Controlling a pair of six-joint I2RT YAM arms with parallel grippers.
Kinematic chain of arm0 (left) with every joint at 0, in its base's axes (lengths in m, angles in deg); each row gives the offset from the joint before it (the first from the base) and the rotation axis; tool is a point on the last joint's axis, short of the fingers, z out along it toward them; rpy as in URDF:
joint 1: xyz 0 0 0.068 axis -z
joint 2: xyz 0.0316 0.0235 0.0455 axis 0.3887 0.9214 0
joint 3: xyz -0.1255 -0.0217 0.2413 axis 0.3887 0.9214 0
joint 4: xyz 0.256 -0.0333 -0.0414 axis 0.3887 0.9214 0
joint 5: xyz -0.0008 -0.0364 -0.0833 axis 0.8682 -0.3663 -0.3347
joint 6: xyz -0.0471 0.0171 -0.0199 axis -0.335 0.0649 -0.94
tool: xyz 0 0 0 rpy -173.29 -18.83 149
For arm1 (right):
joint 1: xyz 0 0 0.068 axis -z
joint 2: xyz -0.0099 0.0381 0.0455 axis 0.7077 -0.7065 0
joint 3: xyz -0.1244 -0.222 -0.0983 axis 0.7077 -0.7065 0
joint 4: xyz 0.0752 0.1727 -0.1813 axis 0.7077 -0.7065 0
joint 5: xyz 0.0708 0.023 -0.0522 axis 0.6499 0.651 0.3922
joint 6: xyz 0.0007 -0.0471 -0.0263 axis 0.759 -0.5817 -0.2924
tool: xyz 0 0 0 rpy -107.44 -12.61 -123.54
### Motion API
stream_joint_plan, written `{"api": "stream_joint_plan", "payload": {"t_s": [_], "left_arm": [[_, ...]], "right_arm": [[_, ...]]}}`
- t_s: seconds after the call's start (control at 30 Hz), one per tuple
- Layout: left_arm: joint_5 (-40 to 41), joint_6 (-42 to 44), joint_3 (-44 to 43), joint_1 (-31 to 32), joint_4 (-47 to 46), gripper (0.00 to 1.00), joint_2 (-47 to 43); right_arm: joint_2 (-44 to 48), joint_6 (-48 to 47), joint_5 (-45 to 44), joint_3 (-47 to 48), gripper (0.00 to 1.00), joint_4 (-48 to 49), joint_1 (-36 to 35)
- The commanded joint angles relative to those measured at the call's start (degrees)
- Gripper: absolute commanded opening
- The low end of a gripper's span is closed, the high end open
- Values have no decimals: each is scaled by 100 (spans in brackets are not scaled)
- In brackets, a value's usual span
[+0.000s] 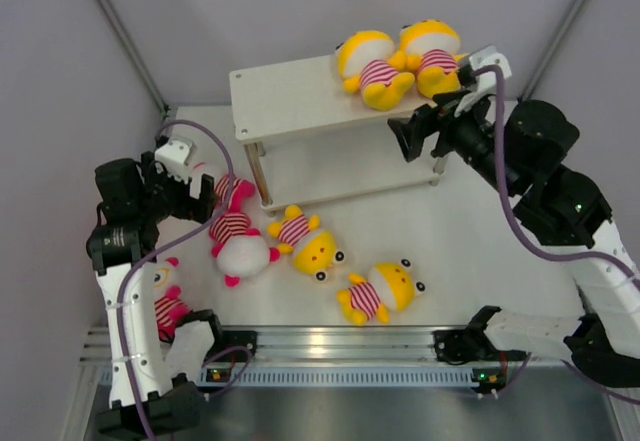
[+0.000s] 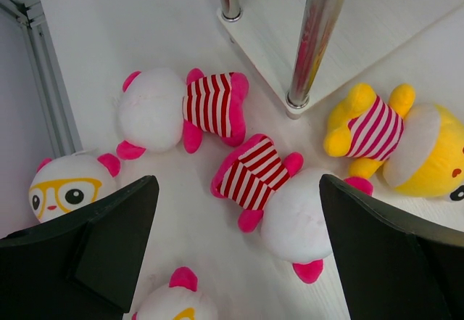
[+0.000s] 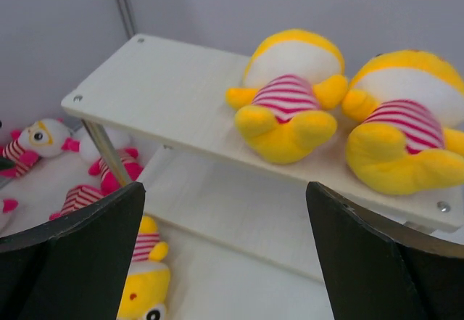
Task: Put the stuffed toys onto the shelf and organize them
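Note:
The shelf (image 1: 290, 94) stands at the back, and two yellow stuffed toys (image 1: 372, 68) (image 1: 432, 56) lie on the right end of its top board. My right gripper (image 1: 412, 137) hovers open just in front of them, holding nothing; its wrist view shows both toys (image 3: 290, 95) (image 3: 406, 120) on the board (image 3: 167, 95). Down on the table lie four pink toys (image 1: 240, 243) (image 1: 218, 187) and two yellow ones (image 1: 310, 246) (image 1: 382, 291). My left gripper (image 1: 192, 199) hangs open above the pink toys (image 2: 283, 204) (image 2: 174, 109), touching none.
A pink toy with yellow glasses (image 1: 165, 299) lies beside the left arm's base, seen too as a face (image 2: 69, 193) in the left wrist view. Metal shelf legs (image 2: 317, 37) stand close to the pink toys. The lower board (image 3: 239, 211) holds nothing. Grey walls close in the sides.

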Motion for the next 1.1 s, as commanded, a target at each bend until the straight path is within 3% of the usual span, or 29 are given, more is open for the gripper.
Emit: {"api": "stream_joint_plan", "payload": {"t_s": [0.0, 0.17, 0.23, 0.33, 0.5, 0.57, 0.9, 1.0, 1.03, 1.07], "left_arm": [[129, 66, 81, 14, 40, 99, -225], [453, 153, 248, 14, 198, 99, -445], [725, 346, 345, 14, 364, 99, -585], [1165, 522, 547, 14, 514, 99, -735], [1570, 628, 880, 14, 699, 99, -998], [1553, 637, 969, 14, 761, 99, -1069], [1378, 751, 1101, 23, 989, 99, -1420], [1228, 734, 1092, 14, 1025, 99, -1482], [1210, 716, 1083, 14, 1034, 99, -1473], [1210, 734, 1057, 14, 1051, 99, -1473]], "right_arm": [[-48, 251, 161, -379, 92, -510, -272], [118, 245, 1651, -1310, 88, -809, -334], [172, 332, 1709, -1905, 85, -1019, -588], [128, 849, 1332, -2793, 81, -1082, -1298], [128, 2351, -600, -3710, 74, -661, -3363], [84, 2852, -787, -4105, 73, -372, -4021], [-1155, 3497, -1445, -4800, 72, -150, -4939], [-1594, 3488, -1955, -4749, 58, -316, -4939], [-1812, 3540, -2148, -4670, 43, -570, -4931], [-1910, 3584, -2245, -4608, 34, -694, -4931]]}}
